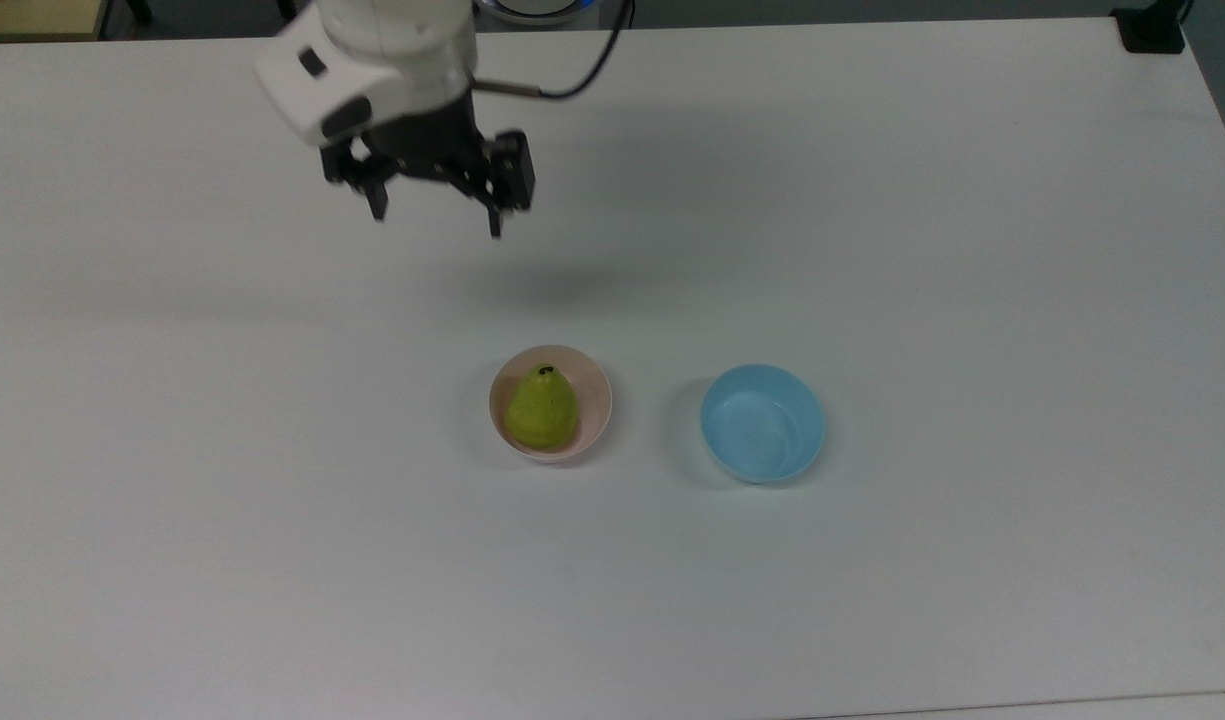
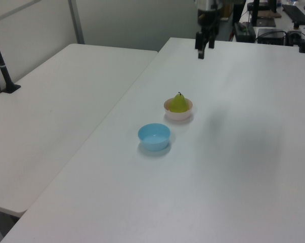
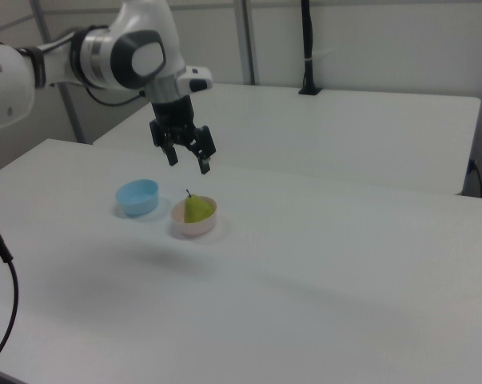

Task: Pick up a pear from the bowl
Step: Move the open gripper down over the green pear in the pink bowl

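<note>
The bowl (image 3: 194,218) hides the pear's (image 3: 196,209) base.

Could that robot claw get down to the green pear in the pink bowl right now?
Probably yes: the gripper hangs open above bare table, and nothing covers the yellow-green pear in the pale pink bowl.

The light is soft and even, and it seems to come from above. On the white table (image 1: 872,200) a wide, weak shadow lies just below the gripper (image 1: 435,210) in the top view; in the right view a faint grey patch lies on the table below the gripper (image 3: 189,162), in front of the bowl (image 3: 194,218). Farther from the gripper, the blue bowl (image 1: 762,423) throws a thin shadow on the top view's left. No strong glare appears. The top view has a cool, slightly grainy tone.
</note>
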Available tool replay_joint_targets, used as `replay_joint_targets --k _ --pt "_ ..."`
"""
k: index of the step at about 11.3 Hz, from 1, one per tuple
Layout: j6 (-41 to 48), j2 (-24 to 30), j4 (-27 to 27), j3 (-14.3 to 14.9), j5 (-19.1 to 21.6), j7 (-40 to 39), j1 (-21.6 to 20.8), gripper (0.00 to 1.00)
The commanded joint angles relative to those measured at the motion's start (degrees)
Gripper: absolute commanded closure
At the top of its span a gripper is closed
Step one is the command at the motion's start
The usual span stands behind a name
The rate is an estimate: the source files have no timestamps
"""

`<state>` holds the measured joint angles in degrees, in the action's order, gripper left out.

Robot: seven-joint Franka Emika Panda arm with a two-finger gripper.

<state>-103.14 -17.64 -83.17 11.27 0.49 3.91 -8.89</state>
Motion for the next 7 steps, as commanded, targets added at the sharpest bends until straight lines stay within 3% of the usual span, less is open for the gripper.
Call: replay_joint_targets --k 1,7 --pt "-7.7 -4.7 -0.6 0.1 0.9 1.6 -2.1 0.00" --pt "-17.9 -14.5 -0.3 -0.2 0.7 1.5 -5.7 0.00"
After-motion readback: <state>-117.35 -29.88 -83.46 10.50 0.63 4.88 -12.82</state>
